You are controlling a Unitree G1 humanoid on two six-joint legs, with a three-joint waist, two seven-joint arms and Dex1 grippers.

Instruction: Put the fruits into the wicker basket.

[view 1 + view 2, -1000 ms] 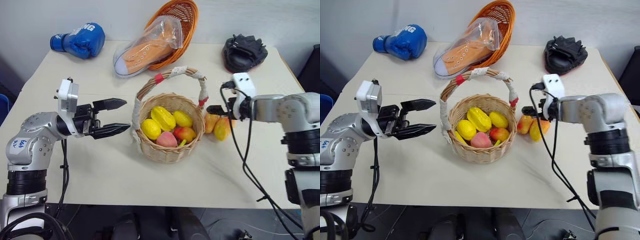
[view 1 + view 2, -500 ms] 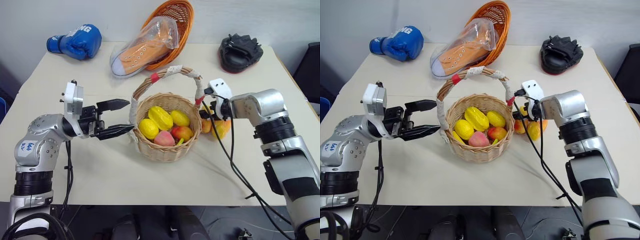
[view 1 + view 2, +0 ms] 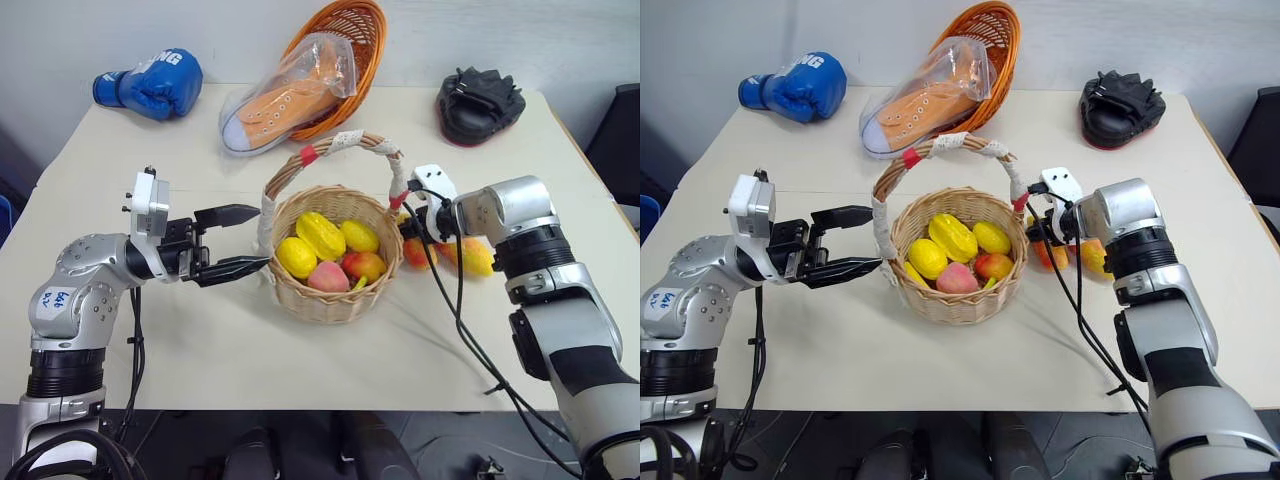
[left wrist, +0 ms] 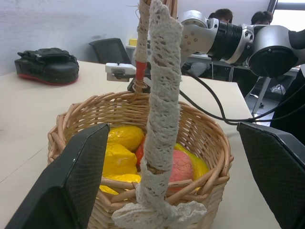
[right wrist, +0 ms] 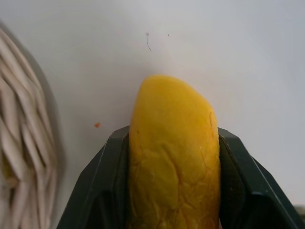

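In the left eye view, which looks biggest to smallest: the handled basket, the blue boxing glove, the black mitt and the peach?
1. Basket, clearly largest.
2. Blue glove and black mitt: they look about alike, and both lie farther from the camera, so I won't rank them.
3. Peach, smallest.

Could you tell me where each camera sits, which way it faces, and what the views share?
Left and right eye views: on the head, looking forward and down over the table; both arms show, the left gripper open beside the wicker basket.
Left wrist view: on the left wrist, looking along its fingers at the basket's handle and the fruits inside; the right arm shows beyond.
Right wrist view: on the right wrist, looking down at the mango between its fingers.
Shared: the basket appears in all views.
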